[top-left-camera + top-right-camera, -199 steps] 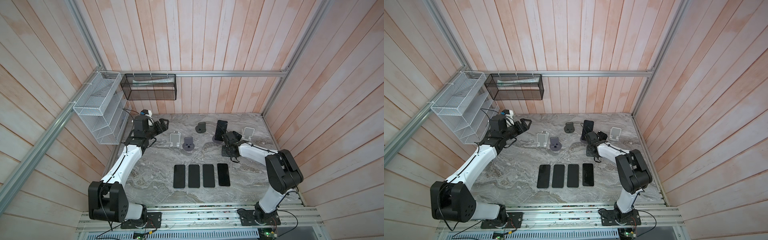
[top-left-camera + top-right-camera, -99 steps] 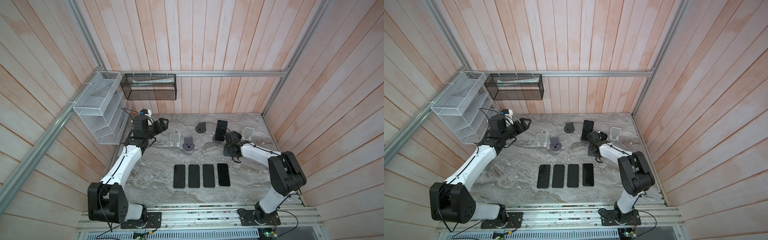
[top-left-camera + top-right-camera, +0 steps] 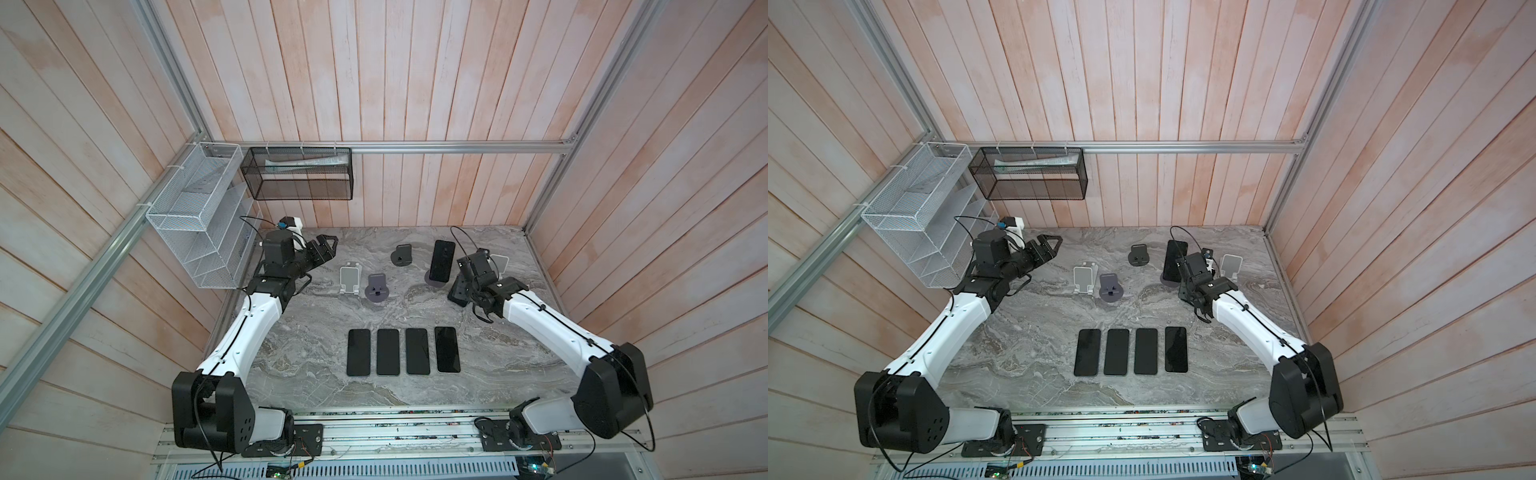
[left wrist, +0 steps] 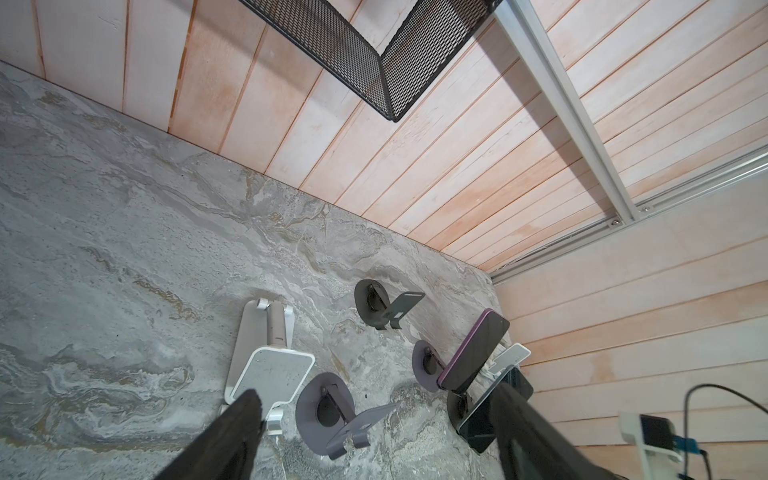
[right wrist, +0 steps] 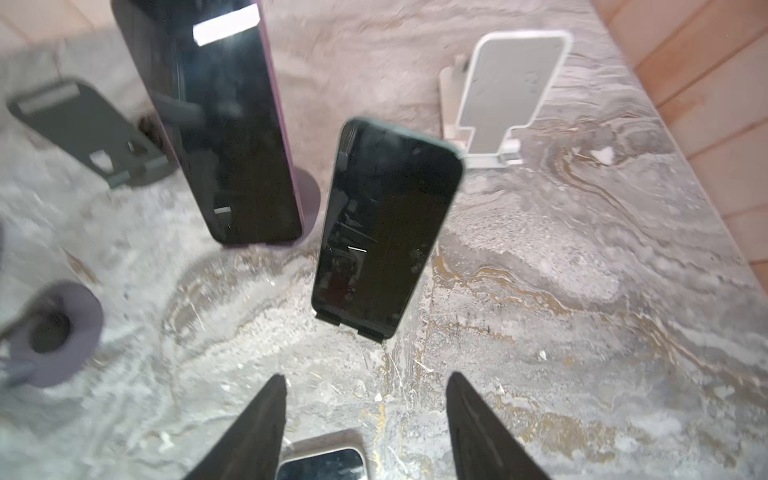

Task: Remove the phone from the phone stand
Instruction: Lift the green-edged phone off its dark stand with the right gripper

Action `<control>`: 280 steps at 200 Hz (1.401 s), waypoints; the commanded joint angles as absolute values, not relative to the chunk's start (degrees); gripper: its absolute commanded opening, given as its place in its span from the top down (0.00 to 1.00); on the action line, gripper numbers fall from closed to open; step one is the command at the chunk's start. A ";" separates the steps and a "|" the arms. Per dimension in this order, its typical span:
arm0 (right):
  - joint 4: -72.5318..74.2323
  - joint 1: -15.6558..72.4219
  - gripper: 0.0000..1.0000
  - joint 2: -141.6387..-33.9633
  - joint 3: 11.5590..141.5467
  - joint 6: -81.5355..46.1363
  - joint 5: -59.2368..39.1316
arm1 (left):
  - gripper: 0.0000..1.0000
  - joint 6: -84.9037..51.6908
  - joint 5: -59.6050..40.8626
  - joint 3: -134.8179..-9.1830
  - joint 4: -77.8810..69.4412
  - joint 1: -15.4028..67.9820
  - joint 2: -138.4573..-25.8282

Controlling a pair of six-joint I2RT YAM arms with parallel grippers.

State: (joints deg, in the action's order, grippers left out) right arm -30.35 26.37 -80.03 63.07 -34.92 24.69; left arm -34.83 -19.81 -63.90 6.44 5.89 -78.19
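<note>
On grey marbled tabletop (image 5: 540,249); two phones (image 5: 386,224) on stands (image 5: 309,195); pink plank walls (image 3: 415,83)

Four phones (image 3: 388,351) lie flat, side by side in a row, on the front middle of the bench (image 3: 316,332). Behind the row, to the left, the left stand (image 3: 350,279) and the middle stand (image 3: 377,289) sit just beside each other. Further back is the rear stand (image 3: 402,254). To its right, a propped phone (image 3: 442,258) rests on a phone stand (image 5: 310,193). Right of that and nearer the front, a second phone (image 5: 386,224) leans on a low stand (image 5: 370,332), with the right stand (image 5: 505,89) behind it. A rack (image 3: 195,216) hangs on the left wall, and a basket (image 3: 299,174) on the back wall.
</note>
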 commanded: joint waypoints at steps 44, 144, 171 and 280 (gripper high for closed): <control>-35.81 21.12 0.02 -89.88 76.46 -40.52 27.95 | 0.12 -34.64 -20.21 -63.53 5.51 5.63 -75.95; -38.61 19.37 0.02 -102.68 86.40 -44.84 28.47 | 0.12 -34.37 -20.19 -63.55 5.72 5.61 -75.68; -38.24 18.90 0.02 -103.58 86.05 -44.65 28.06 | 0.12 -34.37 -20.20 -63.59 5.71 5.46 -75.91; -35.91 18.20 0.05 -107.37 86.34 -44.17 27.64 | 0.12 -34.35 -20.39 -63.61 5.63 5.36 -76.32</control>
